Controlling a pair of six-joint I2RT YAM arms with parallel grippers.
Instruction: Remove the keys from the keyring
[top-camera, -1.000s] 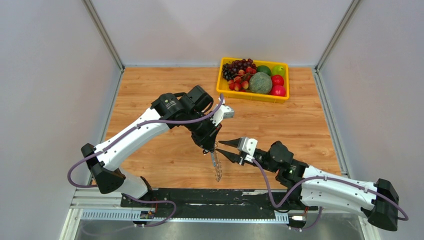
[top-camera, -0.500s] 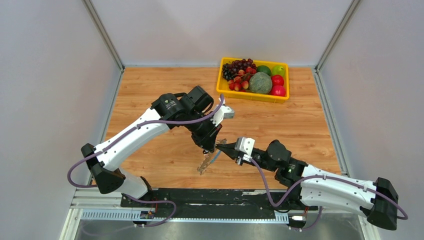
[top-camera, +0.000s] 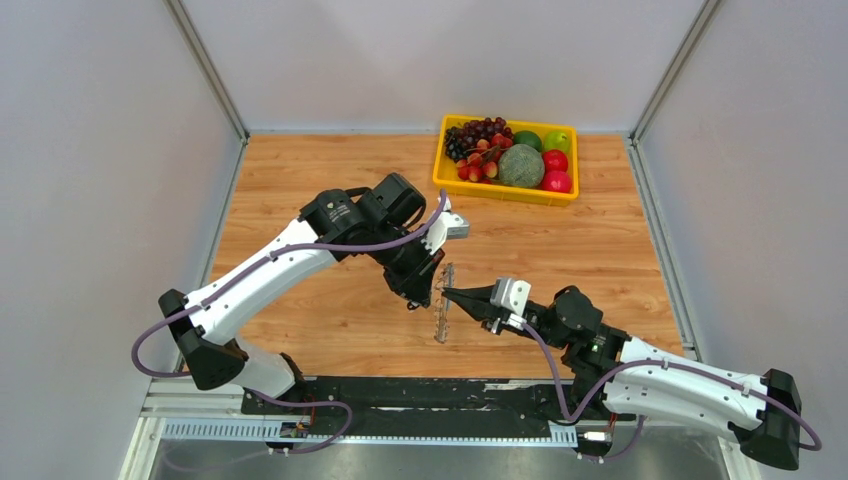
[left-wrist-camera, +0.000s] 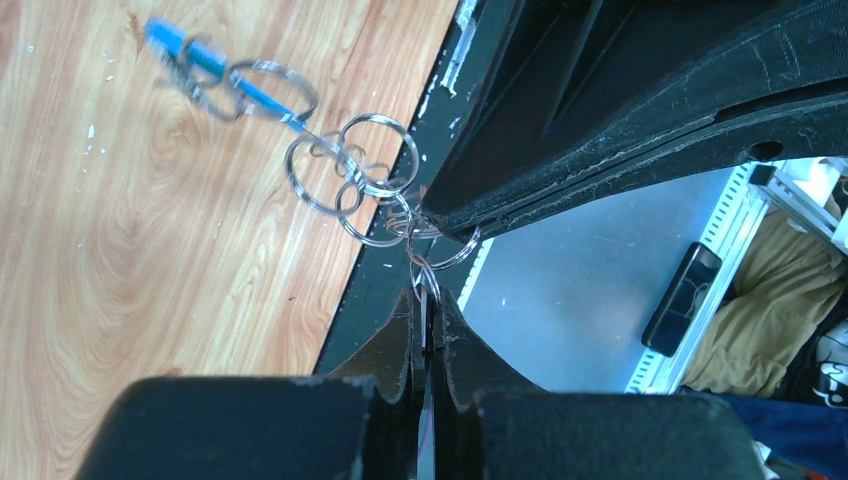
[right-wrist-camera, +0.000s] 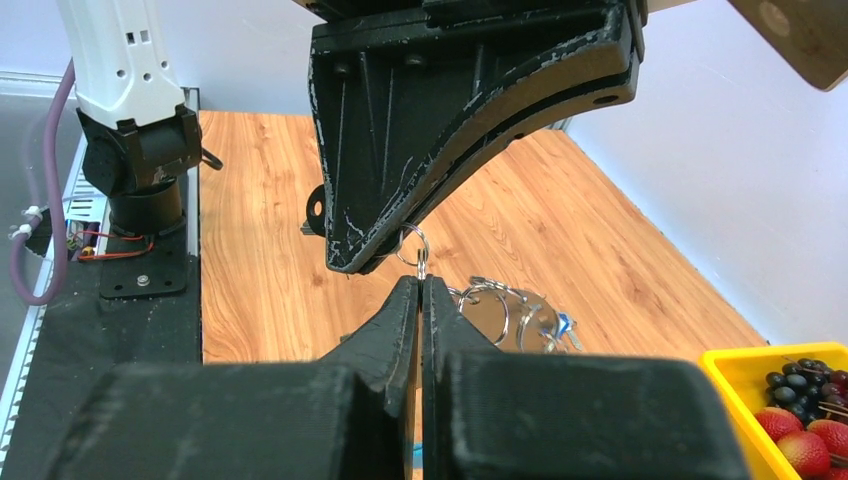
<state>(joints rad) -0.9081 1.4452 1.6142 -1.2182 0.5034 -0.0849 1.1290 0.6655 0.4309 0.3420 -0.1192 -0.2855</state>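
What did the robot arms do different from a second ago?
The right gripper closed its open jaws and pinched the keyring, then drew back slightly from the left gripper; its dangling end swung aside, then back. The left gripper kept its grip, and the fruit basket stayed put.

Open passage over the table (top-camera: 300, 180) left of the yellow basket (top-camera: 505, 193).
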